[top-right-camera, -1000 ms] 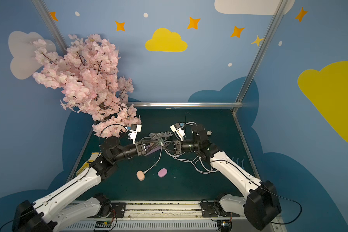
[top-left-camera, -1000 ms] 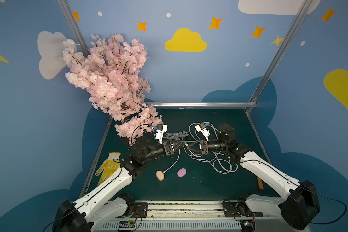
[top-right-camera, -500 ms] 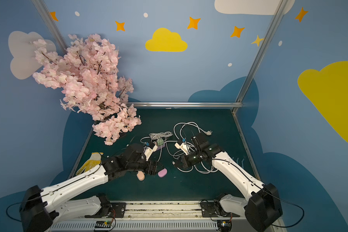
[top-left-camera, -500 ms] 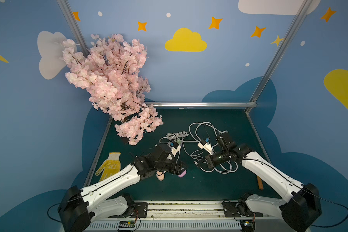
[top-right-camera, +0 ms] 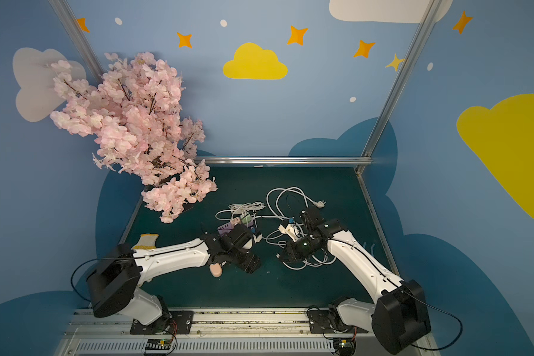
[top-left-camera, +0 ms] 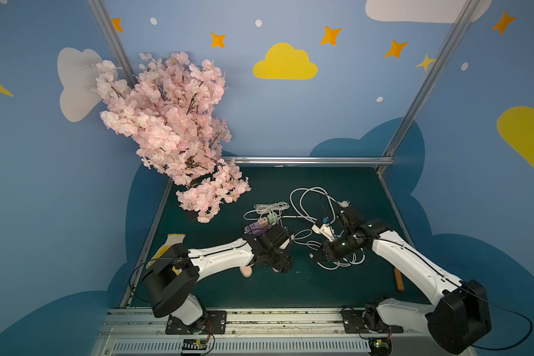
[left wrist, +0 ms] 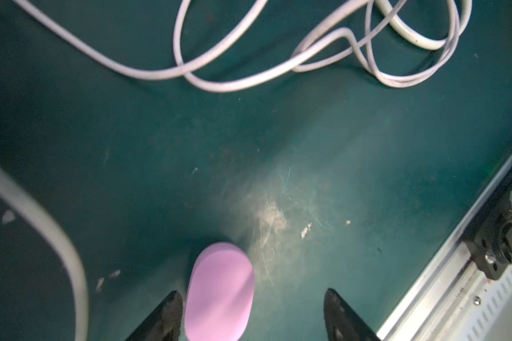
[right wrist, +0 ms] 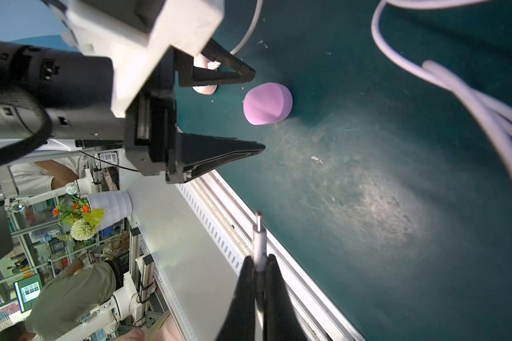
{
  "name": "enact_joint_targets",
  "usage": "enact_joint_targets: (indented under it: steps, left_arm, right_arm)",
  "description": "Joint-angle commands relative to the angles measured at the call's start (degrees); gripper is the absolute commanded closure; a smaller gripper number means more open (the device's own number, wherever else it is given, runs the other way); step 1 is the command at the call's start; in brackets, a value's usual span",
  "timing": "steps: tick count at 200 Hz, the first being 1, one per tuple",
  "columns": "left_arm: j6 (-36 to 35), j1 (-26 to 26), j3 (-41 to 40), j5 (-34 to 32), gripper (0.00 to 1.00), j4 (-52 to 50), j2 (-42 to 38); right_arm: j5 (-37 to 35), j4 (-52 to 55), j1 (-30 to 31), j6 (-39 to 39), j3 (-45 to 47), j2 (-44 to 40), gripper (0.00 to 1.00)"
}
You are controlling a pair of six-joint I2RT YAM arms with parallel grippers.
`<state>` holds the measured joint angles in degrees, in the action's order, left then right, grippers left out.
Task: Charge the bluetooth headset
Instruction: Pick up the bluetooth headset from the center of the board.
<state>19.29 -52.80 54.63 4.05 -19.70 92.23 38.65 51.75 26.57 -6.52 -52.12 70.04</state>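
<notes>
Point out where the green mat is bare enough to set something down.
Bare green mat: the far strip under the metal back rail, the near strip along the front rail. Crowded: the middle, with tangled white cables, purple power strip, lilac oval case, peach oval case.

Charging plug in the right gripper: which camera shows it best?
The right wrist view: the charging plug stands sharp and whole, pinched in the shut right gripper. Both top views show at most a tiny speck at that gripper's tip; the left wrist view does not show it.
</notes>
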Motion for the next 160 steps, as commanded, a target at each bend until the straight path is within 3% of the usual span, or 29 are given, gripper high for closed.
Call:
enact_joint_targets:
  steps: [1, 83, 136, 160]
  left_arm:
    - [-2.84, -0.42, 3.00, 0.26, 0.31, -2.12, 3.95]
    - [-3.32, -0.73, 3.61, -3.68, 0.23, -8.25, 4.18]
    - [-3.16, -0.73, 3.46, -3.14, 0.38, -7.87, 6.03]
    - [-3.45, -0.67, 3.38, -2.91, 0.38, -8.18, 6.49]
  right_arm:
    - [1.06, 2.70, -1.61, 0.67, 0.04, -1.66, 1.00]
    - [6.24, 2.13, -5.13, 1.18, -0.09, -1.66, 1.00]
    - [6.68, 2.13, -5.88, 1.07, 0.09, -2.53, 1.00]
    - [7.11, 2.10, -6.08, 0.92, -0.16, -2.20, 1.00]
